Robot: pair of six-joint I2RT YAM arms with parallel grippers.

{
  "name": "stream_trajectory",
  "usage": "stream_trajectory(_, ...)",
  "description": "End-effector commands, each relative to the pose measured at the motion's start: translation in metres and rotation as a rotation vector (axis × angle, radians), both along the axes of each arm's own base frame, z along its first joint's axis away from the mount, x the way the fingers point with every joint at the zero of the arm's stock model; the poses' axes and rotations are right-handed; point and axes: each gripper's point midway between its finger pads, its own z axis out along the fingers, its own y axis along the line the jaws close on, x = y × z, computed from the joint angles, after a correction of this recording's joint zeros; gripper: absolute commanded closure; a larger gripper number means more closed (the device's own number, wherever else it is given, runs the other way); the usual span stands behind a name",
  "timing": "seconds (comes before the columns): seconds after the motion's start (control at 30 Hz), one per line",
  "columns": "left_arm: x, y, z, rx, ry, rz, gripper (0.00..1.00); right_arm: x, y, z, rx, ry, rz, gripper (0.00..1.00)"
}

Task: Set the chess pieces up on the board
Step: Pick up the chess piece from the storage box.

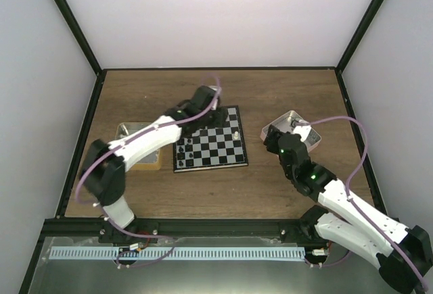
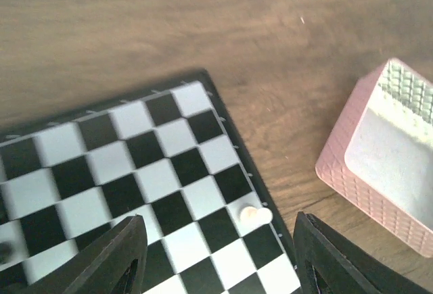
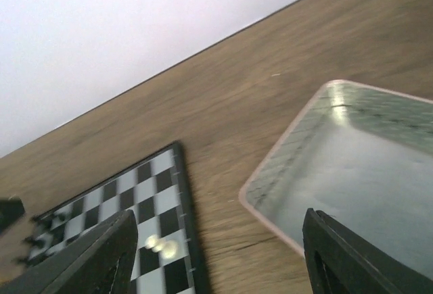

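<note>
We are logging the board (image 1: 210, 142) lying flat mid-bench, sitting between a tan tray (image 1: 147, 161) on its left and a pink tray (image 2: 365, 192) on its right, apart from both. The bench (image 1: 270, 91) is brown wood.

One cream chess piece (image 2: 256, 215) is sitting on a square in the board's right edge column. It's too blurred for us to say whether it is upright. A few black chess pieces (image 1: 186, 152) are standing along the board's left side, too small to name.

The left pincer (image 2: 218, 221) is hovering over the board's far part with its fingers (image 2: 108, 260) spread wide and nothing between them. The cream piece is showing in the gap below them, not touched.

The right pincer (image 3: 220, 216) is hanging above the bench beside the pink tray's left rim, also spread wide and gripping nothing. Board and tray are both showing past its fingers (image 3: 358, 260).

The left arm (image 1: 145, 138) is crossing over the tan tray, hiding part of it.
</note>
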Motion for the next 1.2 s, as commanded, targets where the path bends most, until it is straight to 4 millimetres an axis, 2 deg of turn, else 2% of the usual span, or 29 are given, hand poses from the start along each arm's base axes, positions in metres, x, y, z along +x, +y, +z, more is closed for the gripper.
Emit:
stream_trajectory(0.0, -0.006, 0.056, 0.024, -0.008, -0.019, 0.105, 0.38, 0.007, 0.054, 0.022, 0.023, -0.101, 0.299, 0.32)
stream_trajectory(0.13, -0.011, 0.124, 0.021, 0.012, 0.011, 0.271, 0.39, 0.012, 0.089, 0.012, 0.028, -0.041, 0.447, 0.32)
stream_trajectory(0.23, -0.024, 0.169, 0.005, 0.002, 0.07, 0.403, 0.35, 0.019, 0.106, 0.0, 0.031, 0.017, 0.494, 0.32)
stream_trajectory(0.4, -0.047, 0.224, -0.027, 0.033, 0.148, 0.578, 0.31, 0.029, 0.125, -0.007, 0.037, 0.06, 0.537, 0.34)
stream_trajectory(0.5, -0.056, 0.246, -0.054, 0.018, 0.215, 0.639, 0.42, 0.033, 0.133, -0.011, 0.044, 0.084, 0.558, 0.36)
stream_trajectory(0.6, -0.06, 0.266, -0.074, 0.017, 0.262, 0.703, 0.56, 0.033, 0.138, -0.015, 0.057, 0.104, 0.572, 0.38)
stream_trajectory(0.77, -0.057, 0.285, -0.093, 0.087, 0.289, 0.751, 0.58, 0.032, 0.138, -0.023, 0.078, 0.135, 0.566, 0.41)
stream_trajectory(0.93, -0.049, 0.284, -0.115, 0.132, 0.336, 0.72, 0.69, 0.031, 0.138, -0.024, 0.072, 0.138, 0.572, 0.45)
stream_trajectory(1.17, -0.041, 0.291, -0.126, 0.171, 0.342, 0.736, 0.7, 0.031, 0.135, -0.026, 0.057, 0.134, 0.562, 0.47)
